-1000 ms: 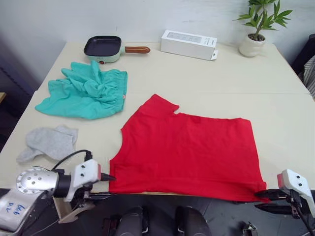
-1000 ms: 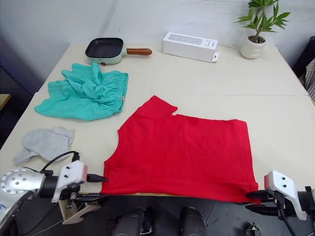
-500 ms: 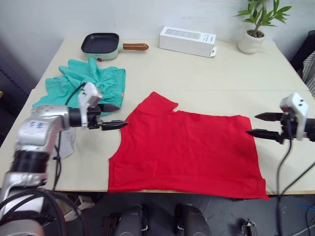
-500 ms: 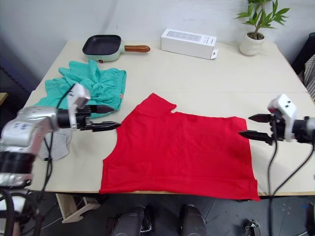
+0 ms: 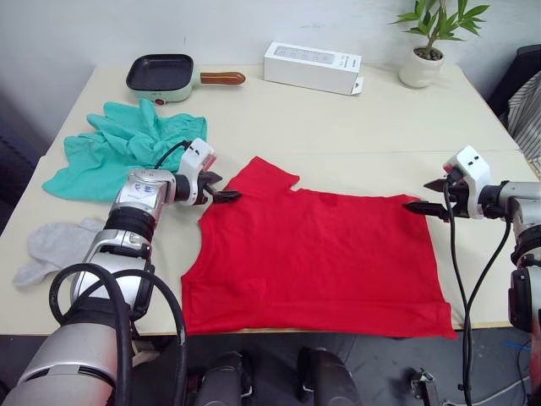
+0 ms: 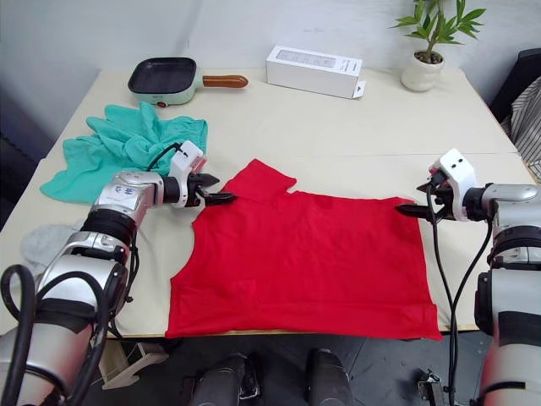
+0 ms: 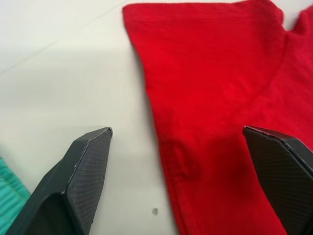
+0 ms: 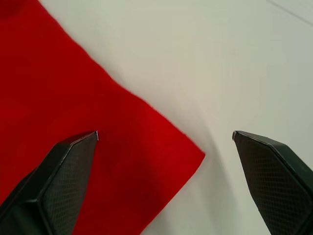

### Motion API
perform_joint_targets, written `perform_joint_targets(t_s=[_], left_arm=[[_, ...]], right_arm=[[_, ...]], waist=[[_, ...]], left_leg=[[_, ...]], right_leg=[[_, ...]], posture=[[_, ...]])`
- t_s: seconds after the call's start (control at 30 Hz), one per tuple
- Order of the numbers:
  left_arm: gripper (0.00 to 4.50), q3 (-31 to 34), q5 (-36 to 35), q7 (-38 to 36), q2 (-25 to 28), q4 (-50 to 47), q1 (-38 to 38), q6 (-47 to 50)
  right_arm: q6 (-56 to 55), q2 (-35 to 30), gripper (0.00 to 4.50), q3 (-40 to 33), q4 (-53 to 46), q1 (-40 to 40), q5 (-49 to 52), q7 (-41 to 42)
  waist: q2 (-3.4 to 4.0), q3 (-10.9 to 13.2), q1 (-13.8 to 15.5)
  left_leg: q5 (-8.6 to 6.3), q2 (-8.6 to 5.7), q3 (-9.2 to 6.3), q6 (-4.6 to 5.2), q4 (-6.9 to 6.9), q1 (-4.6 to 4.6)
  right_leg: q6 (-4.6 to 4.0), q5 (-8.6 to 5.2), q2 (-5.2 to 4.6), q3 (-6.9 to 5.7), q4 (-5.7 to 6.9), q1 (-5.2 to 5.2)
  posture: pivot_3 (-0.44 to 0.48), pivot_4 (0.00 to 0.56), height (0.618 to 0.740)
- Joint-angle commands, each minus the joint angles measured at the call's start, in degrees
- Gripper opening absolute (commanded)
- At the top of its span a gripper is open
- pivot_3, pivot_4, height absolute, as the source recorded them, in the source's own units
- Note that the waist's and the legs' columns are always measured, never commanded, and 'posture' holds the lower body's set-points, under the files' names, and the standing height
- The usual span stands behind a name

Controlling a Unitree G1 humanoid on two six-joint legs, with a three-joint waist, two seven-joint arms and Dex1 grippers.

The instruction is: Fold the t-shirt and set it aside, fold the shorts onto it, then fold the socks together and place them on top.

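both tools wide open and empty, left tool (image 5: pixel 221 187) and right tool (image 5: pixel 425 195) at opposite t-shirt (image 5: pixel 317 254) corners

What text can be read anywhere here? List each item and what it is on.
None can be read.
White box: grey print on its top face, too small to read.
The t-shirt, the shorts, the socks and the pan: no writing shows.
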Motion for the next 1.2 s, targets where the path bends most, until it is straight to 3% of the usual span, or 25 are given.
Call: perform_joint_targets(t_s=[0.03,0.27,0.37,0.47,0.83,0.93,1.13,1.2], left_arm=[[4.50,1.27,1.04,-0.48,-0.65,2.85,-1.67,-0.04],[4.50,0.56,3.77,-3.49,-1.52,5.21,-2.18,0.50],[4.50,0.63,4.54,-4.08,-1.87,5.33,-2.02,0.15],[4.50,0.78,5.09,-3.90,-2.07,5.58,-1.83,-0.10],[4.50,0.72,6.74,-3.58,-2.83,6.47,-1.87,-0.65],[3.88,0.53,7.05,-3.70,-3.09,6.61,-1.39,-0.57],[2.09,0.88,7.64,-2.19,-3.71,6.76,-0.45,-1.41],[1.48,1.52,7.33,-1.34,-3.92,6.67,-0.25,-2.19]], right_arm=[[-0.16,0.09,4.48,0.25,0.95,-1.47,-1.87,0.96],[0.04,1.56,4.48,-1.50,2.23,-1.66,-2.95,-2.36],[0.13,1.76,3.89,-2.11,2.35,-1.66,-2.86,-3.01],[0.14,1.74,2.94,-2.44,2.44,-1.85,-2.85,-3.66],[-0.68,2.01,2.94,-2.49,2.57,-1.50,-4.38,-6.38],[-0.67,2.96,2.30,-4.24,2.72,-0.74,-3.36,-7.56],[-1.18,3.21,0.20,-5.15,2.38,0.65,-2.76,-6.04],[-2.13,3.28,0.00,-5.96,2.17,1.06,-2.31,-5.88]], waist=[[0.00,0.00,-0.17],[0.00,0.00,-0.21],[0.01,0.00,-0.21],[0.01,0.00,-0.12],[0.01,0.00,-0.12],[0.01,-0.01,-0.17],[0.01,-0.01,0.05],[0.01,-0.01,0.10]], left_leg=[[0.02,0.00,0.00,0.02,0.03,0.00],[0.00,0.04,0.01,-0.01,0.36,0.05],[-0.02,0.04,0.01,-0.03,0.38,0.05],[-0.03,0.03,0.00,-0.03,0.41,0.05],[-0.04,0.03,0.00,-0.02,0.51,0.05],[-0.04,0.03,0.00,-0.02,0.51,0.05],[-0.05,0.03,0.00,0.01,0.56,0.05],[-0.06,0.02,0.00,0.03,0.58,0.05]], right_leg=[[0.02,0.01,0.00,0.02,0.03,0.00],[0.01,0.01,-0.07,0.12,0.15,-0.01],[0.00,0.02,-0.08,0.12,0.20,-0.02],[0.00,0.01,-0.09,0.13,0.49,-0.02],[0.00,0.01,-0.13,0.13,0.54,-0.02],[0.00,0.01,-0.12,0.14,0.55,-0.02],[0.00,0.01,-0.13,0.14,0.60,-0.02],[0.00,0.01,-0.13,0.15,0.60,-0.01]], posture=[[0.000,0.150,0.740],[0.000,0.150,0.740],[0.000,0.150,0.740],[0.000,0.150,0.740],[0.000,0.150,0.740],[0.000,0.150,0.740],[0.000,0.150,0.740],[0.000,0.150,0.740]])
